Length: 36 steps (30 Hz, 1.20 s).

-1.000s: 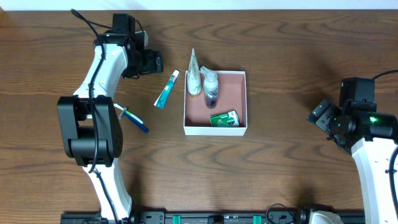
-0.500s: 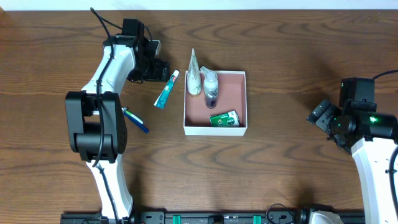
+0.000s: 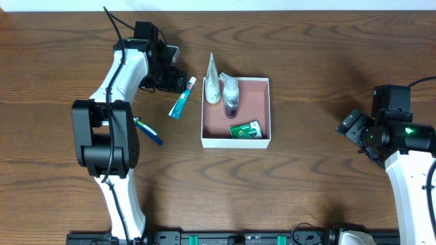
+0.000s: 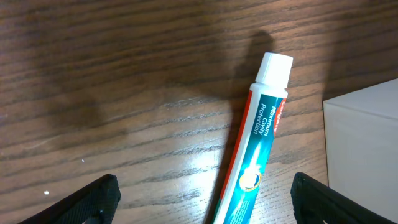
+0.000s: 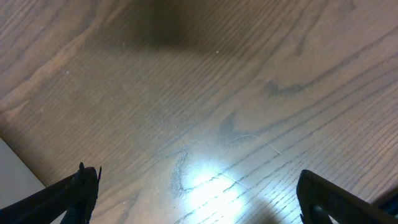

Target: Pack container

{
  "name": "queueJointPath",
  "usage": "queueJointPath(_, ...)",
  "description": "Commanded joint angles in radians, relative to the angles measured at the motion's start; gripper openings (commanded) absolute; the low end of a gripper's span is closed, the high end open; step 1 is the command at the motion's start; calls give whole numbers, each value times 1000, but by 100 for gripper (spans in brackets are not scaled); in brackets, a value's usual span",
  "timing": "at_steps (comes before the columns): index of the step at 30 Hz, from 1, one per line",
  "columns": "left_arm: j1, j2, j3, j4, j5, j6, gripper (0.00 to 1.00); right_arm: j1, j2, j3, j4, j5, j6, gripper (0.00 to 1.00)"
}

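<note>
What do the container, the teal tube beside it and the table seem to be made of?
The container looks like thin cardboard: matte white walls, sharp edges, dull pink-brown inside. The teal tube seems glossy plastic or laminate, with a white cap and printed lettering. The table shows dark wood grain with a slight sheen; it may be veneer.

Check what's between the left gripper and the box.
Between the left gripper and box lies only the toothpaste tube, flat on the table; overhead view shows it.
</note>
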Motion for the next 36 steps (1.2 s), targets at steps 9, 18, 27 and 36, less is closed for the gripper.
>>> queueJointPath(9,-6,7,-61,4,6,42,89,-10,2,6,0,4,14,99)
queueJointPath(18,-41,19,-61,5,6,57,89,-10,2,6,0,4,14,99)
queueJointPath(27,-71,54,-61,8,-21,56,89,-10,2,6,0,4,14,99)
queueJointPath(36,-73,75,-61,10,-66,56,81,-10,2,6,0,4,14,99)
